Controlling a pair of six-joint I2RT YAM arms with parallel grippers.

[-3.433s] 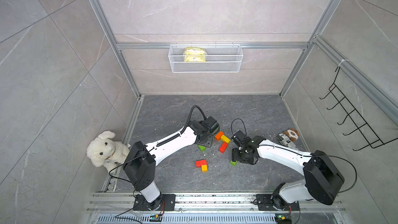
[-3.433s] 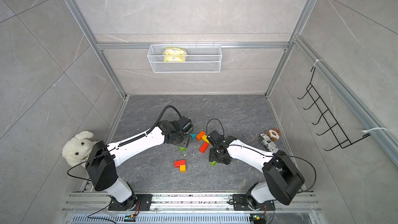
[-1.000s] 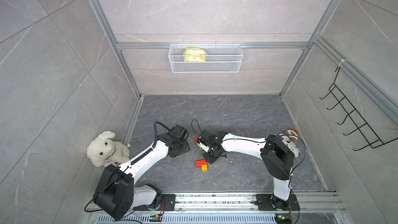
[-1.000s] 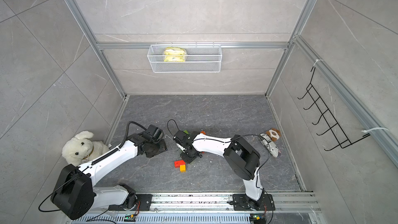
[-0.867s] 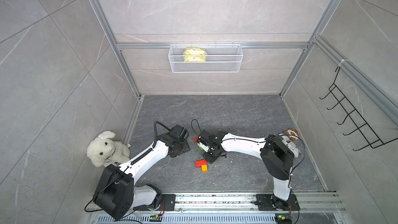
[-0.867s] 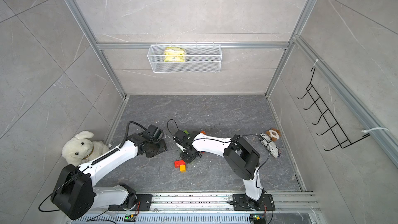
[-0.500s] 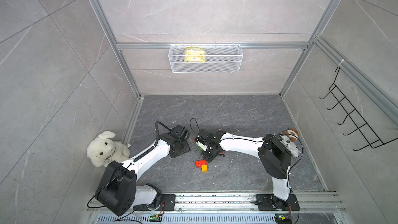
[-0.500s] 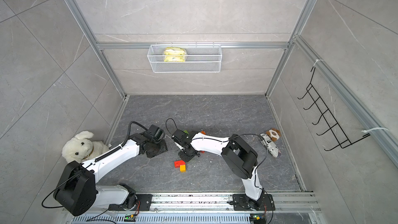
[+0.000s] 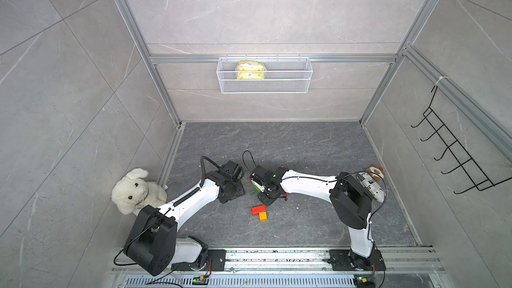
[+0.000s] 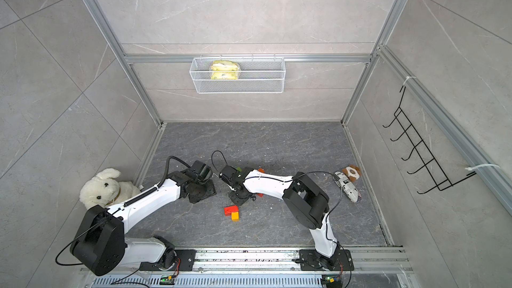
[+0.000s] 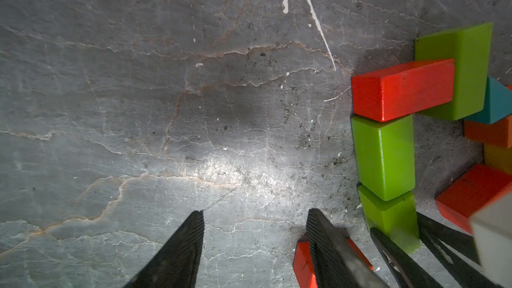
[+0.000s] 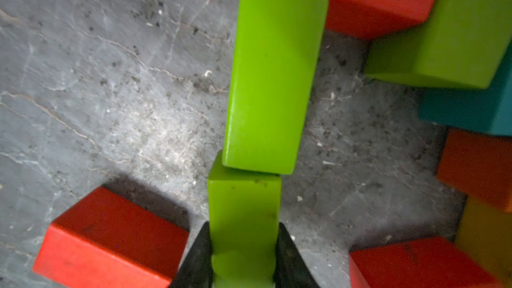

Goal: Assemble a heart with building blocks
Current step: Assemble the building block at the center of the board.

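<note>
Right pincer (image 12: 243,238) around green block (image 12: 243,203)

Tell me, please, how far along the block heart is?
Done: a red block, a green block and the teal triangle abut. In hand: the right gripper is shut on a green oblong, butted against its green neighbour. Left: closing the gap toward the loose red block and yellow-orange cube; the left gripper hangs open.

Grey tile walls (image 9: 249,9), dark stone floor (image 9: 304,145), wire basket (image 9: 288,85), black hook rack (image 9: 457,142)
</note>
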